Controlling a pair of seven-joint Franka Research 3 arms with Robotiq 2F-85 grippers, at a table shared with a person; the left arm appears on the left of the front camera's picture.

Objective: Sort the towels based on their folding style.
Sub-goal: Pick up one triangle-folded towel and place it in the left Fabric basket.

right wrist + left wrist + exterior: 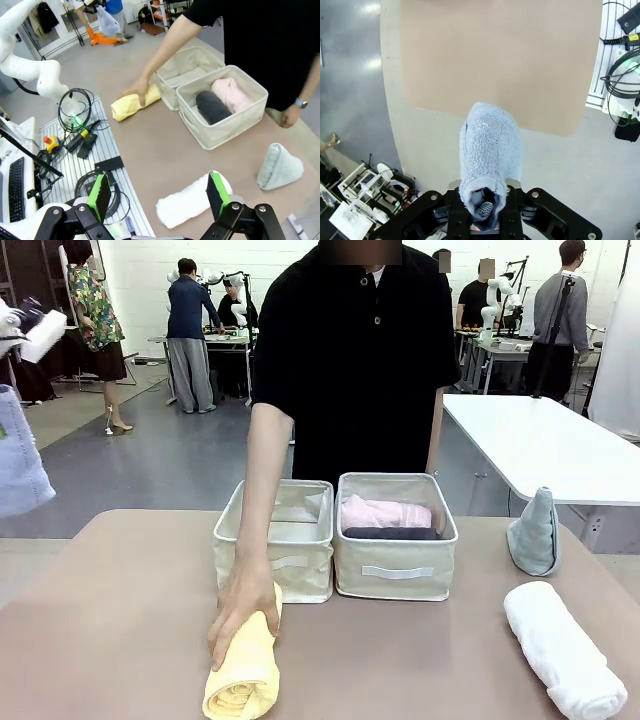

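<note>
Quick status on the towel sorting. My left gripper (482,206) is clamped on the blue cone (490,145), held up in the air past the left edge of the table (495,60), not over a bin. My right gripper (159,196) is wide open with nothing in it, hanging above the white roll (187,204), which lies on the table at the near right corner. I'm not touching it as far as I can tell.

A bit further in, the yellow roll (243,668) lies on the table just in front of the left bin (275,575), with the person's hand (240,615) flat on top of it. Over on the right, past the white roll, the teal cone (535,532) stands upright on the table, near the right bin (395,585) but apart from it.

The two bins sit side by side mid-table. The right one has the pink roll (230,94) and grey roll (212,106) lying next to each other inside. I can't see any towel in the left one.

So by my count that's two of six sorted, both rolls. Left to do are the yellow and white rolls, which I'd guess join the right bin, and the two cones, which would go in the left bin. The blue one in my grip looks like the obvious next drop.
</note>
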